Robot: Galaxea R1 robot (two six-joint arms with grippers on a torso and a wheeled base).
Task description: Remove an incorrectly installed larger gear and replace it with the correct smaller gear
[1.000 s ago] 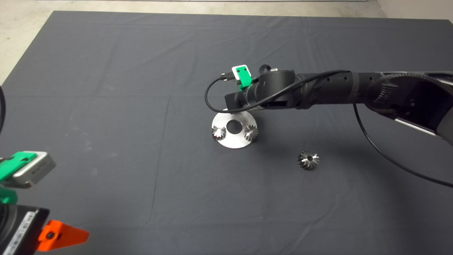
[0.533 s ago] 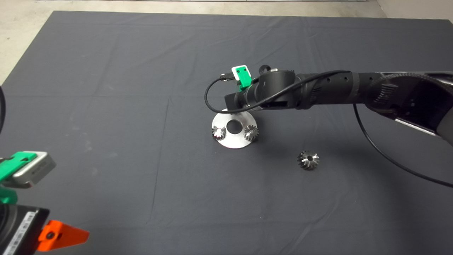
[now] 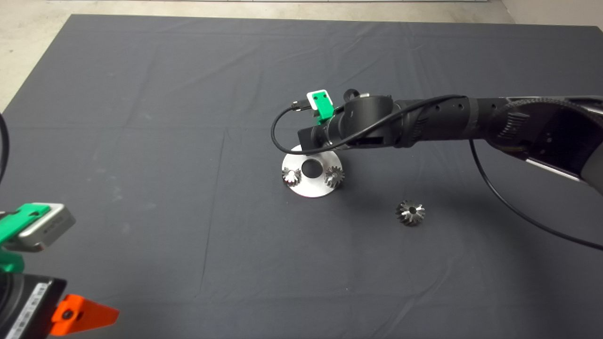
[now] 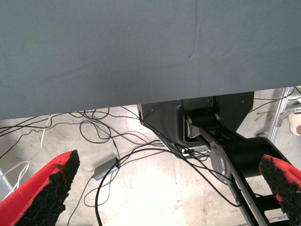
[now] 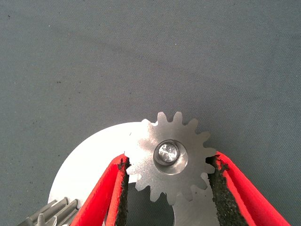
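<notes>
The larger gear [image 5: 169, 157], shiny silver, sits on a peg at the rim of a round silver plate [image 5: 94, 169]. My right gripper [image 5: 168, 162] is shut on it, with a black pad against its teeth on either side. In the head view my right wrist hangs over the far part of the plate [image 3: 312, 188] and hides this gear. The smaller gear [image 3: 410, 212], dark grey, lies loose on the mat to the plate's right. My left gripper [image 4: 171, 188] is parked open at the mat's lower left.
Two small bright gears [image 3: 291, 176] [image 3: 334, 176] stand on the plate beside its centre hole [image 3: 311, 168]. A black cable [image 3: 518, 212] trails from my right arm over the mat. The left wrist view shows the mat's edge, floor cables and the robot's base.
My right wrist has shifted slightly left and further over the plate, covering more of its far side. The loose dark gear and my left arm have not moved.
</notes>
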